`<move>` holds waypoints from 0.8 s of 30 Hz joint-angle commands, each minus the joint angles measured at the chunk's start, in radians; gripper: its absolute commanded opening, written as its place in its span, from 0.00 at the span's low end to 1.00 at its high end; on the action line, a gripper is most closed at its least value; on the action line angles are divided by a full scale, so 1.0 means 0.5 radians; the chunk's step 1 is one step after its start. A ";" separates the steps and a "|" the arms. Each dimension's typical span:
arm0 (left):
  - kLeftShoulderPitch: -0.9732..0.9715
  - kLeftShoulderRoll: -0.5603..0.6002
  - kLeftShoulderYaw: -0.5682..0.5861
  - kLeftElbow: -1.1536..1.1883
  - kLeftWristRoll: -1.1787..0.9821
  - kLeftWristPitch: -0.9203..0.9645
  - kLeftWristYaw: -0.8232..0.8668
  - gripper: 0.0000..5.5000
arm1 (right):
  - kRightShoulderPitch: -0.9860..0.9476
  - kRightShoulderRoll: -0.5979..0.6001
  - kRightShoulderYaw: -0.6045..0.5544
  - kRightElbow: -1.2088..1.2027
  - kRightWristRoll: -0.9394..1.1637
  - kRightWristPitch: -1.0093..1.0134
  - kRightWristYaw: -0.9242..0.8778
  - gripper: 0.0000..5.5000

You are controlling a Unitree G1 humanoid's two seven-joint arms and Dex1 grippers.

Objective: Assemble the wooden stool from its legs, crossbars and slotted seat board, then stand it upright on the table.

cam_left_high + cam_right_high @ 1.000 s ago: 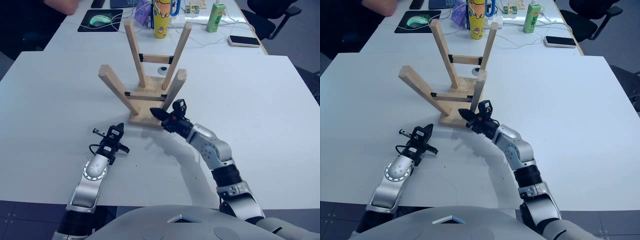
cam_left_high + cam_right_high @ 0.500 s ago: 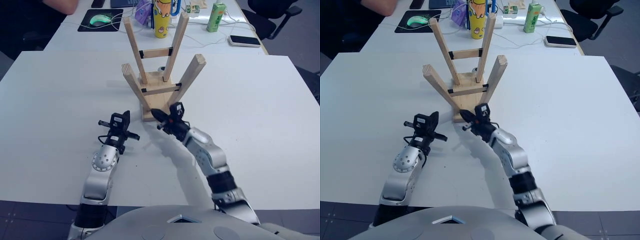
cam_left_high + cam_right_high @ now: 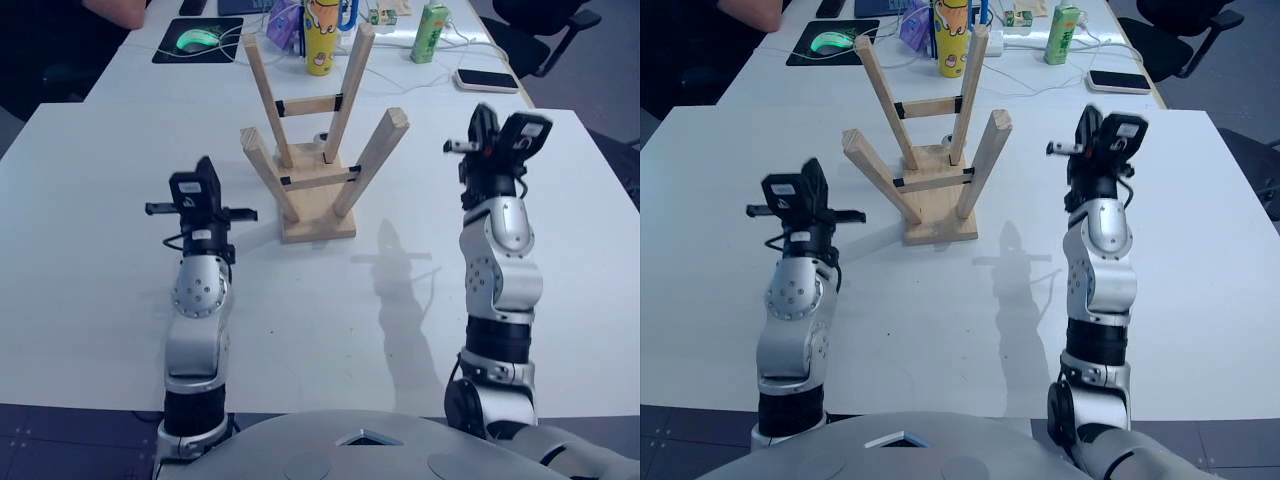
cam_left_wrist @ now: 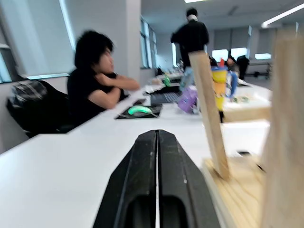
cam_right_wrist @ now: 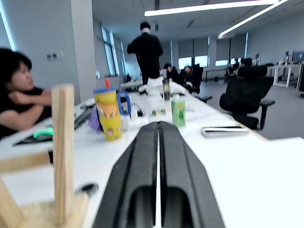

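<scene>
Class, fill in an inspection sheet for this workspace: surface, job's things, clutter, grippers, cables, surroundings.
Surface: white table, carrying the stool.
Job's things: wooden stool assembled but upside down, resting on its seat board; not yet upright.
Clutter: yellow cup, green carton and phone on the far desk.
Grippers: left gripper and right gripper shut, empty, either side of the stool.
Cables: black cable at the left wrist.
Surroundings: office chair.

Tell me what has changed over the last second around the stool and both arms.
The stool turned a little while resting flat on its seat board, legs up. The right gripper left the board's near edge and rose clear; the left gripper rose from low over the table. The yellow cup behind stayed put.
</scene>
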 commanded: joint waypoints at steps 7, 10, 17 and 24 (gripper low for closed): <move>-0.160 0.103 -0.596 0.177 0.138 -0.063 -0.413 0.00 | -0.031 -0.109 0.800 0.056 0.036 0.168 0.860 0.00; -0.141 0.142 -0.391 0.214 0.152 0.040 -0.336 0.00 | 0.074 -0.185 0.744 0.101 0.002 0.225 0.824 0.00; 0.031 0.159 -0.041 0.181 0.127 0.109 -0.183 0.00 | 0.187 -0.423 0.623 0.252 -0.127 0.316 0.830 0.00; 0.239 0.441 0.036 0.380 -0.033 0.230 -0.613 0.00 | 0.035 -0.336 0.605 0.538 -0.105 0.101 0.933 0.00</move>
